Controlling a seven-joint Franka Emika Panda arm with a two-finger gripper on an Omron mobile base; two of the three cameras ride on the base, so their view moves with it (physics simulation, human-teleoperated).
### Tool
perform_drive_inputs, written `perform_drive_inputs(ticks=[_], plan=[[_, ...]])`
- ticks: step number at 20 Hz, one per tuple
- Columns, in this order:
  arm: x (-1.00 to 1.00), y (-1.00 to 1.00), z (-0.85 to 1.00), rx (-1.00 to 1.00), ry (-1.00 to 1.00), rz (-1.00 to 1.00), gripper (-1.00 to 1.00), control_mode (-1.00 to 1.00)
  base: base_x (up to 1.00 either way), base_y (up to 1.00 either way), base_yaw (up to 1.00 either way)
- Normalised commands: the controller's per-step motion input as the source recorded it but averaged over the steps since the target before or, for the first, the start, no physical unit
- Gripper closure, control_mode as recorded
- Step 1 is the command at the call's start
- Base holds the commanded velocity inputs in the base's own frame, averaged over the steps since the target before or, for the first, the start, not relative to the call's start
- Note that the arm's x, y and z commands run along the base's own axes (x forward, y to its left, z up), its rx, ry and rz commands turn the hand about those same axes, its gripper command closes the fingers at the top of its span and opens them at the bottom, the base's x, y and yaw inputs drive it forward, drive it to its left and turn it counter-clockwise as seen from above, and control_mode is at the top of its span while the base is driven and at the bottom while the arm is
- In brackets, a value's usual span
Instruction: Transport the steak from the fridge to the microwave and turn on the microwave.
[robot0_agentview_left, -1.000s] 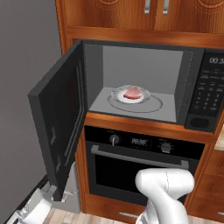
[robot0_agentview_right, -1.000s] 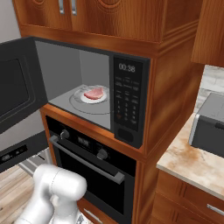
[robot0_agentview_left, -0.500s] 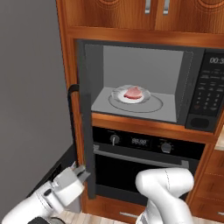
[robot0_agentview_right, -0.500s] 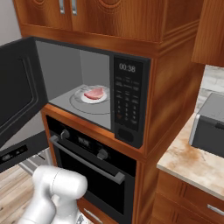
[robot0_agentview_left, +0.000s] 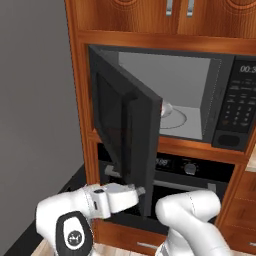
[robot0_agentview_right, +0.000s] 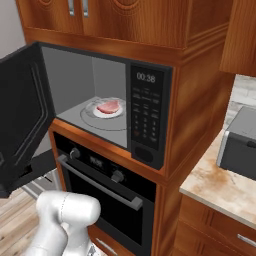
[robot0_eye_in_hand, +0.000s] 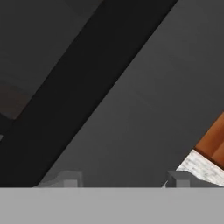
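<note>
Counting one steak (robot0_agentview_right: 108, 106), lying on one clear plate (robot0_agentview_right: 95, 106) atop the round turntable (robot0_agentview_right: 87, 119) inside the one microwave (robot0_agentview_right: 150, 150). Counting one keypad (robot0_agentview_right: 146, 117) with its display at three o'clock from the steak in the right base view. Counting one gripper (robot0_agentview_left: 141, 190), reaching in low from eight o'clock in the left base view, close by the bottom edge of the microwave door (robot0_agentview_left: 127, 145); whether touching it, not telling. Holding its fingertips (robot0_eye_in_hand: 70, 179) spread apart in the hand view, with nothing clamped between them and the dark door face lying just ahead.

Noting one knobbed black oven (robot0_agentview_right: 100, 185) at six o'clock below the microwave, wooden cabinets (robot0_agentview_right: 125, 22) at twelve, and one small silver toaster oven (robot0_agentview_right: 240, 145) on the marbled counter (robot0_agentview_right: 215, 187) at three. Blocking the left base view, the door is standing half swung across the cavity, hiding the steak and leaving a sliver of plate rim (robot0_agentview_left: 167, 107) showing past its edge.

Comparing with half a second ago: swinging inward from edge-on and wide open, the door is now covering much of the opening, and the gripper is sitting farther toward three o'clock, beneath it.
</note>
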Motion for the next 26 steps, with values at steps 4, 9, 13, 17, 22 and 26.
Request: perform_drive_inputs(ticks=[4,9,13,17,22,26], plan=[[0.65,-1.0,0.55,0.35,0.03,-0.1,-1.0,-1.0,0.0,0.0,0.0],[0.82,-1.0,0.45,0.33,0.03,-0.06,-1.0,-1.0,0.0,0.0,0.0],[1.0,-0.98,0.37,0.32,0.01,-0.03,-1.0,-1.0,0.0,0.0,0.0],[1.0,-0.68,0.12,0.19,-0.06,0.0,-1.0,-1.0,0.0,0.0,0.0],[1.0,-0.58,0.08,0.16,-0.17,0.1,-1.0,-1.0,0.0,0.0,0.0],[0.92,-0.6,0.02,0.12,-0.21,0.17,-1.0,-1.0,0.0,0.0,0.0]])
